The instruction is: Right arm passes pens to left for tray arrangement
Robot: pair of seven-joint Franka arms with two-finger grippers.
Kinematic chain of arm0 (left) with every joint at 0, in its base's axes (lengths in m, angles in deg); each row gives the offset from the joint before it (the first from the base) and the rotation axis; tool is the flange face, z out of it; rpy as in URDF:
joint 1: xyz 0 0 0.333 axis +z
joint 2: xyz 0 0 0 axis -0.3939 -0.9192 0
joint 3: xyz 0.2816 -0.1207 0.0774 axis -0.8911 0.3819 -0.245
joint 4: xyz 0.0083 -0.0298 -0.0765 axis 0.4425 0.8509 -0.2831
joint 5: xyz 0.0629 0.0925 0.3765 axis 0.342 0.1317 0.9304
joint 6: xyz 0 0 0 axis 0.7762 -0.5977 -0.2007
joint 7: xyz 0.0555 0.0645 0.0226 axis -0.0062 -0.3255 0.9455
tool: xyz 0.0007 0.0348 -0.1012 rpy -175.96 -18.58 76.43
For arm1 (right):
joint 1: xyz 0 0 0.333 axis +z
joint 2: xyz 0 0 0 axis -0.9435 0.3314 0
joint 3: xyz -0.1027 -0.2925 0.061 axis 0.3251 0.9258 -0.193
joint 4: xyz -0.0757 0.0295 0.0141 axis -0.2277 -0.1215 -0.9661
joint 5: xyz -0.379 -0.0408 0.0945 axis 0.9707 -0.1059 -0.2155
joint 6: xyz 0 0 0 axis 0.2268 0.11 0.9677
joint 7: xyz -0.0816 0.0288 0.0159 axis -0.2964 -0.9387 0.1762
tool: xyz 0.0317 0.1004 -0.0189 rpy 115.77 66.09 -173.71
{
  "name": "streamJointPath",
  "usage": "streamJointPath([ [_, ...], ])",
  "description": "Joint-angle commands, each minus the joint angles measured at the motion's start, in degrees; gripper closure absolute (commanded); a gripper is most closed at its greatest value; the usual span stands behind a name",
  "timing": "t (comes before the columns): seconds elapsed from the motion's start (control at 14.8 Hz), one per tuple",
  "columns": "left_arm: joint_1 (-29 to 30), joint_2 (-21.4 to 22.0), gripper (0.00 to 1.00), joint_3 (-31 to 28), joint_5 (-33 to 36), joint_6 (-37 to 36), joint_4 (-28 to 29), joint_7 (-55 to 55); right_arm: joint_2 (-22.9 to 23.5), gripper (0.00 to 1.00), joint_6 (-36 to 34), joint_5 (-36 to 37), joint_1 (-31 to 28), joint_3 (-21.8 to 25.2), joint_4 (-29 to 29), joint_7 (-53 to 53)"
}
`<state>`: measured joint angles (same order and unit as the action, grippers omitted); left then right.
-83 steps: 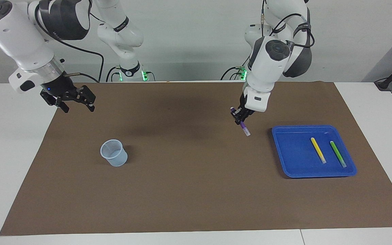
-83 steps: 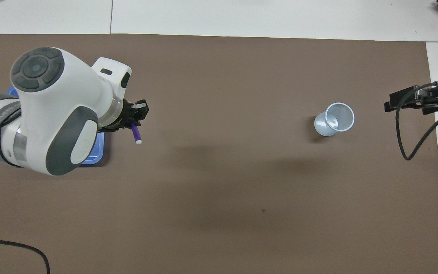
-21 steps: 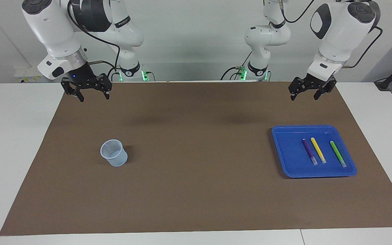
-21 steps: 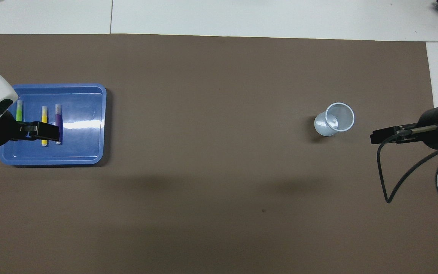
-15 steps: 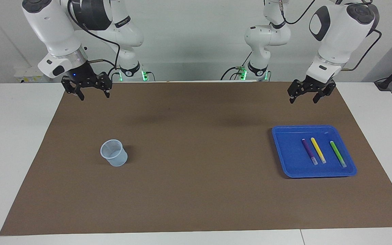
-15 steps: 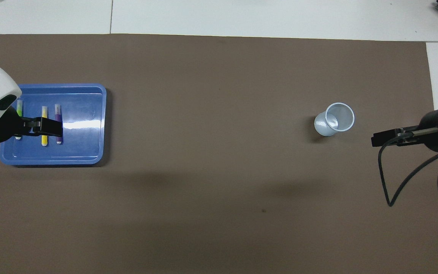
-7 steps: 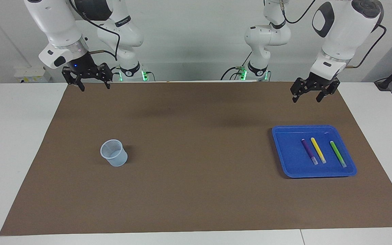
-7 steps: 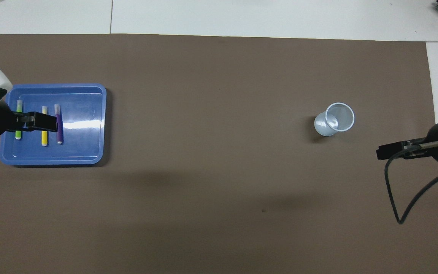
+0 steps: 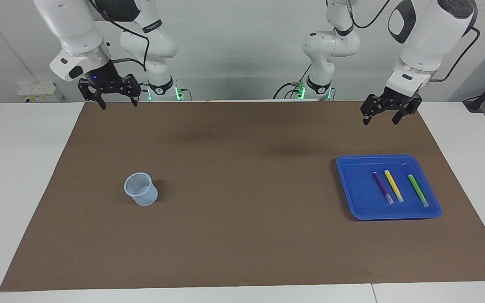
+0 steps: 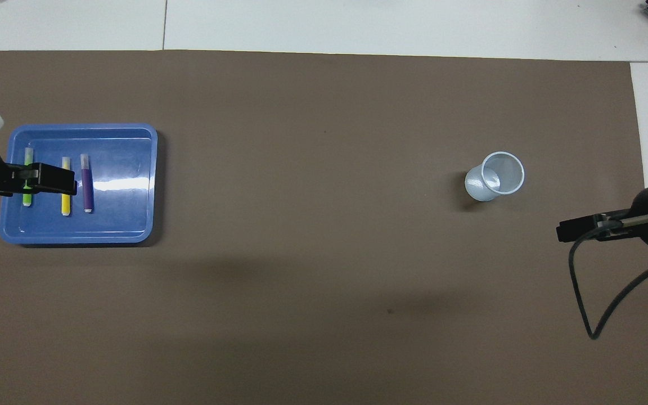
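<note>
The blue tray (image 9: 358, 187) (image 10: 124, 216) lies on the brown mat toward the left arm's end of the table. In it three pens lie side by side: purple (image 9: 382, 187) (image 10: 86, 188), yellow (image 9: 393, 185) (image 10: 65, 203) and green (image 9: 418, 190) (image 10: 27, 198). My left gripper (image 9: 379, 121) (image 10: 54, 179) hangs open and empty, high above the tray; from overhead it covers the middles of the green and yellow pens. At the other end my right gripper (image 9: 119, 104) (image 10: 565, 231), with its blue light, hangs open and empty above the mat's side.
A small translucent pale-blue cup (image 9: 141, 189) (image 10: 495, 175) stands upright on the mat toward the right arm's end. The brown mat (image 9: 242, 219) covers most of the white table. A black cable (image 10: 594, 298) loops from the right wrist.
The purple pen, earlier held in my left gripper, now lies in the tray beside the yellow one. Over the last second my open left gripper has drawn up.
</note>
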<state>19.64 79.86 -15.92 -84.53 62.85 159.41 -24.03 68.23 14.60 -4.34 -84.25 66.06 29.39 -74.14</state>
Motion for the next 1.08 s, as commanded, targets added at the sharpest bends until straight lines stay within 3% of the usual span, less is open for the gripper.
streamJointPath([
  [0.0,-0.49,-1.23,0.00,-0.71,0.04,-3.70,-2.01,0.52,-0.97,0.00,-0.38,0.24,-0.37,-0.27,0.83,1.33],
  [0.27,-0.84,-1.40,0.00,-0.54,0.40,-6.43,-3.06,0.52,-0.97,0.00,-0.21,0.24,-0.28,-0.36,0.83,1.24],
  [0.47,-0.84,-3.16,0.00,-0.54,0.05,-8.02,-7.10,0.43,-0.97,0.00,-0.12,0.24,-0.28,-0.36,0.83,1.24],
  [1.01,-0.58,-3.16,0.00,-0.62,0.22,-6.87,-6.85,0.52,-0.97,0.00,-0.21,0.24,-0.28,-0.36,0.83,1.24],
])
